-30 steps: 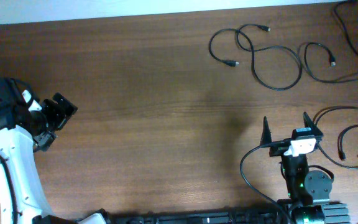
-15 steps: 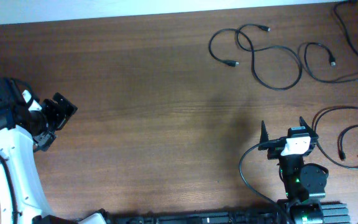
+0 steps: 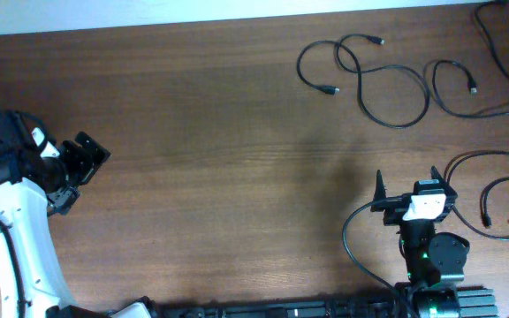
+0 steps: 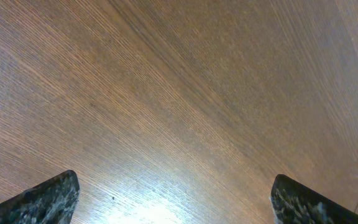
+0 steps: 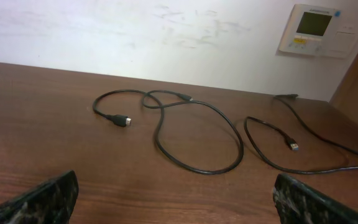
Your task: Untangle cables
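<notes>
A black looped cable (image 3: 369, 75) lies at the back right of the wooden table; it also shows in the right wrist view (image 5: 185, 127). A second black cable (image 3: 467, 97) with a silver-tipped plug lies right of it, seen in the right wrist view (image 5: 278, 146). More coiled cables (image 3: 502, 199) lie at the right edge. My right gripper (image 3: 407, 184) is open and empty, well above the table at the front right, well short of the cables (image 5: 176, 202). My left gripper (image 3: 85, 159) is open and empty at the far left over bare wood (image 4: 176, 205).
A black supply cable (image 3: 353, 247) loops beside the right arm base. A white wall with a thermostat panel (image 5: 316, 28) stands behind the table. The table edge (image 3: 237, 19) runs along the back.
The right gripper shifted slightly, back toward the base and a little sideways. The left arm and the cables have not moved.
</notes>
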Motion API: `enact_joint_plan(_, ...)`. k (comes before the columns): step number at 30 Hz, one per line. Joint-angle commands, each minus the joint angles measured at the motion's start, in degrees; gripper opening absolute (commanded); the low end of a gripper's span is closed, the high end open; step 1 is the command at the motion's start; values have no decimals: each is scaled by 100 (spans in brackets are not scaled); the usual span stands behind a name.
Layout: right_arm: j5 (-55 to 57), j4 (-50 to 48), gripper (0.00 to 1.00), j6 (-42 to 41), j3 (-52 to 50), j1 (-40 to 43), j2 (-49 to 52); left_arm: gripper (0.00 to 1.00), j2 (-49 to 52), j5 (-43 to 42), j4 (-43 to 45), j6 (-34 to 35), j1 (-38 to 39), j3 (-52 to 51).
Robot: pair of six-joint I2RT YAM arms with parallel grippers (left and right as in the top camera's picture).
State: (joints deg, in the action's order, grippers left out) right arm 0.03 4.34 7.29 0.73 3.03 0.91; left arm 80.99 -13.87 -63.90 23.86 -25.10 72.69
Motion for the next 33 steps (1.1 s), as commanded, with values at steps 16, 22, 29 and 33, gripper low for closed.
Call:
enact_joint_plan(16,66,24,99,-26,-42,42,-55,99,-2103,1495,385,52,1950,28)
enact_joint_plan(22,66,24,99,-26,-42,42,-55,99,-4301,1845,925,-15,2719,-1213)
enact_joint_plan(29,66,24,99,-26,-42,42,-55,99,-6863,1801,2481,-24,2774,-3847)
enact_joint_plan(33,66,24,99,-26,-42,42,-55,98,-7696,1777,3676,-35,2774,-5268)
